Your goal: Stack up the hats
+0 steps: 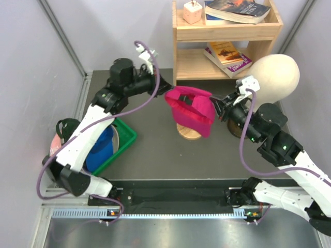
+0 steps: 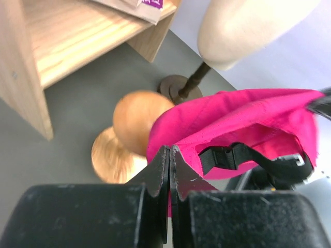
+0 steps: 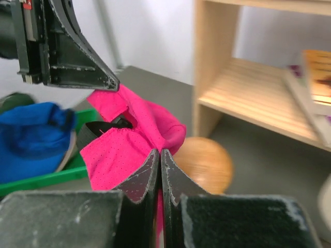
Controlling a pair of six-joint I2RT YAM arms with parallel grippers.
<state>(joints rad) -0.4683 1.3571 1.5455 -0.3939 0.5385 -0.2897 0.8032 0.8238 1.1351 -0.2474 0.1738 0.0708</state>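
Sitting far to the left, the blue hat [image 1: 101, 149] lies in the green bin [image 1: 128, 135], half hidden by the left arm. Something pale pink peeks out behind that arm, but it is too cut off to name.

Next comes the left gripper [image 2: 169, 155], with its fingers squeezed tight on one edge of the pink hat [image 1: 192, 109]. The hat hangs in the air over the wooden stand [image 1: 189, 134]. I cannot tell if it touches the stand, because the cloth covers the round top from above.

On the other side, the right gripper [image 3: 159, 157] pinches the far edge, fingers pressed together on the cloth. The cream head [image 1: 276, 72] stands just behind it.

The hat looks soft and light, and it sags in the middle. I think the edge is the best place to hold, not the thin black strap [image 2: 243, 157], which could slip.
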